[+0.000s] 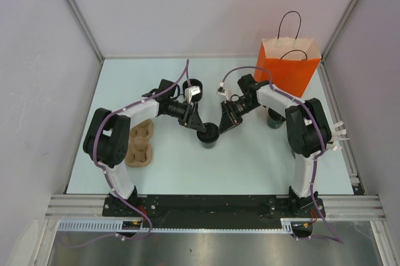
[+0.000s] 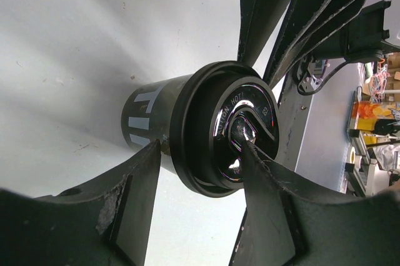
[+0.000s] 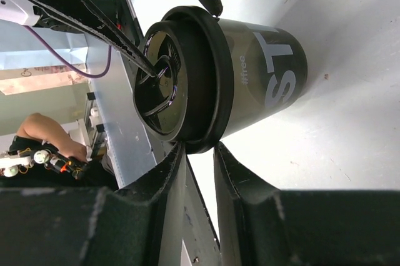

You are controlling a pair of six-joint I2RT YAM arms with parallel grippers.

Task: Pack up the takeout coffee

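The takeout coffee (image 1: pixel 208 137), a black cup with a round black lid, stands upright at the table's middle. My left gripper (image 1: pixel 199 125) reaches it from the left. In the left wrist view one finger presses the lid's top and the other the cup wall under the rim, so the left gripper (image 2: pixel 203 147) grips the takeout coffee (image 2: pixel 200 107). My right gripper (image 1: pixel 220 127) comes from the right. Its narrow jaws (image 3: pixel 197 150) pinch the lid rim of the takeout coffee (image 3: pixel 250 72), touching on both sides.
A second black cup (image 1: pixel 192 83) stands behind the left arm and a third (image 1: pixel 275 120) beside the right arm. An orange paper bag (image 1: pixel 290 66) stands open at the back right. A brown pulp cup tray (image 1: pixel 139 144) lies at the left.
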